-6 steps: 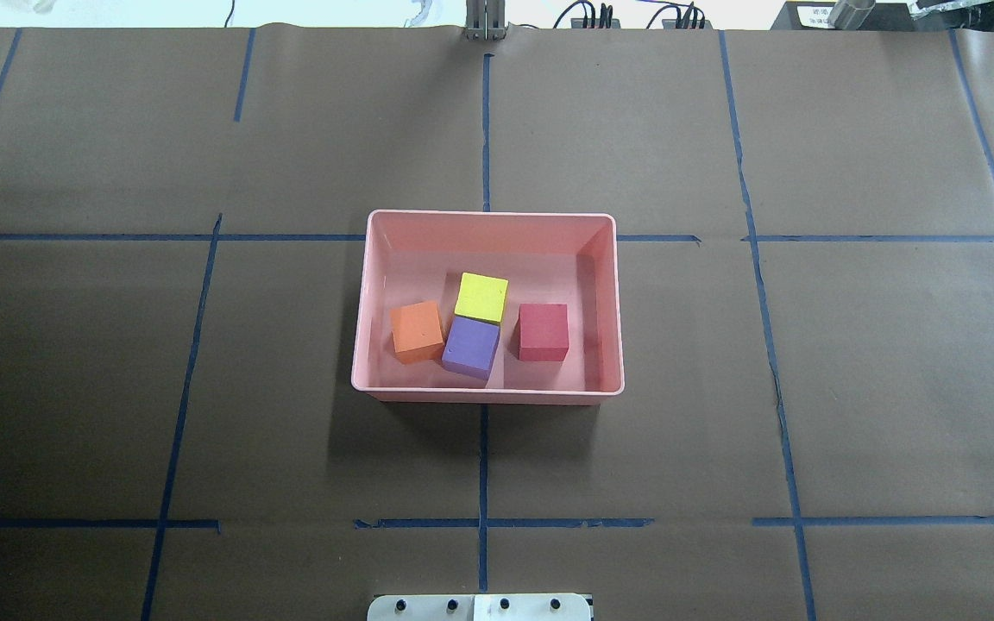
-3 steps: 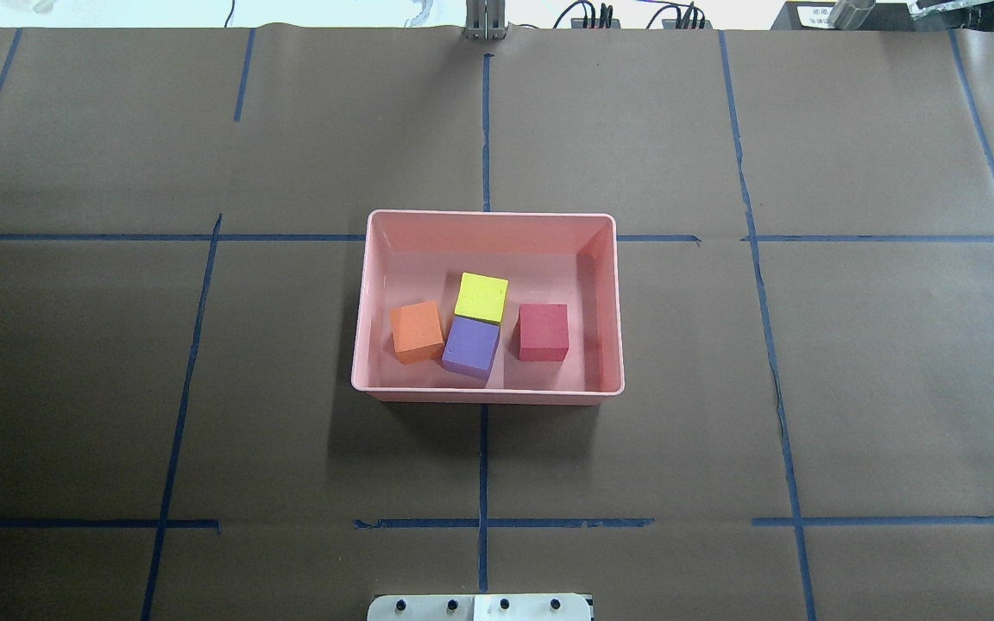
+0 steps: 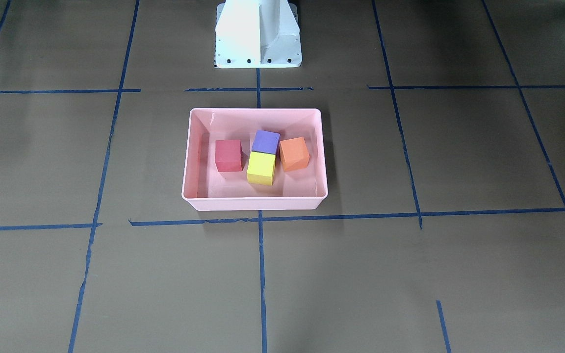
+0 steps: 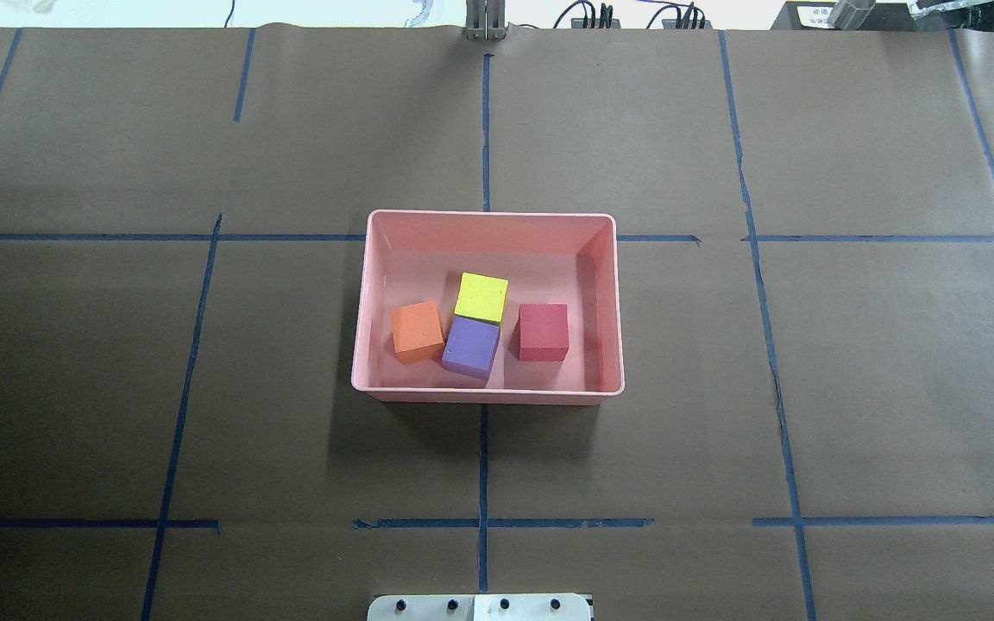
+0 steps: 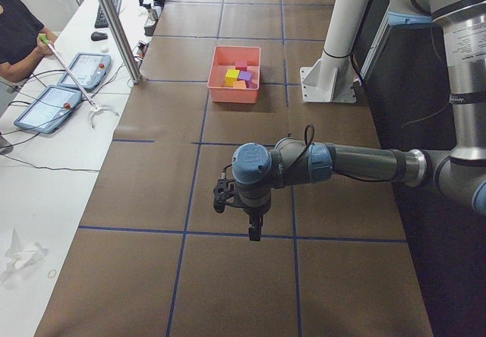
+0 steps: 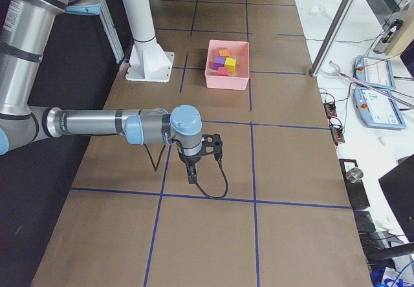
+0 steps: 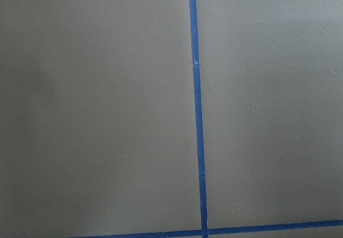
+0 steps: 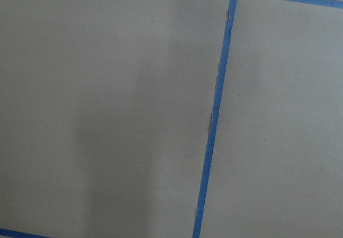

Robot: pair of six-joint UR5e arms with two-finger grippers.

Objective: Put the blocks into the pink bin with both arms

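The pink bin (image 4: pixel 488 222) stands at the table's middle, also in the front view (image 3: pixel 255 203). Inside it lie the orange block (image 4: pixel 417 330), the yellow-green block (image 4: pixel 481 297), the purple block (image 4: pixel 470 347) touching the yellow-green one, and the red block (image 4: pixel 544 331) apart at the right. Both arms are far from the bin, out of the overhead and front views. My left gripper (image 5: pixel 254 231) hangs over the table's left end; my right gripper (image 6: pixel 191 174) hangs over its right end. I cannot tell whether either is open or shut. Both wrist views show only paper and tape.
Brown paper with a blue tape grid (image 4: pixel 483 466) covers the table. The white pedestal (image 3: pixel 258 34) stands at the robot's side of the bin. An operator (image 5: pixel 19 37) with tablets sits beyond the far table edge. A metal post (image 6: pixel 336 25) stands at that edge.
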